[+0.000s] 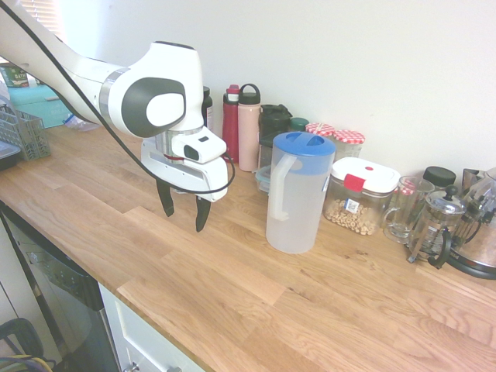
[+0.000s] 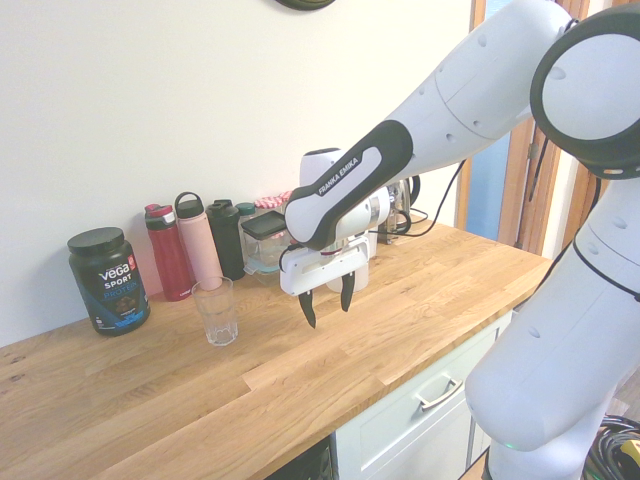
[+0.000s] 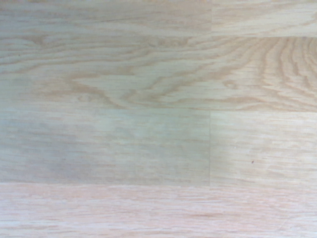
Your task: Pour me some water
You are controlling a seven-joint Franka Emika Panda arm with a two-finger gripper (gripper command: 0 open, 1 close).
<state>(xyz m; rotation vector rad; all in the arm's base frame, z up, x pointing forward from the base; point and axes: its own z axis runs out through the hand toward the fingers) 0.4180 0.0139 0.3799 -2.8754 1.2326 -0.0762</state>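
- In the first exterior view you are looking at the gripper [image 1: 184, 215] hanging above the wooden counter [image 1: 256, 302], pointing straight down; its two dark fingers are standing spread wide apart and are gripping nothing.
- To the picture's right of the gripper, the frosted jug [image 1: 297, 194] with the blue lid is standing upright on the counter, apart from the fingers, handle turned toward the arm. The water [image 1: 291, 229] is showing faintly through the lower part of its wall.
- Behind the jug you are seeing a red bottle [image 1: 231, 122] and a pink bottle [image 1: 249, 129] standing side by side against the wall, and a clear food container [image 1: 361, 194] with a white lid just beside the jug. Farther right a French press [image 1: 435, 226] is sitting near the counter's end.
- In the second exterior view you are seeing the gripper [image 2: 327, 304] from the other side, again wide open, empty, and hovering over bare wood. The jug is mostly hiding behind the arm here, so you cannot make out the water.
- A small clear drinking glass [image 2: 216, 311] is standing upright on the counter to the picture's left of the gripper, apart from it, with a dark protein tub [image 2: 108, 279] farther left by the wall.
- In the wrist view you are getting only blurred wood grain of the counter [image 3: 158, 119].
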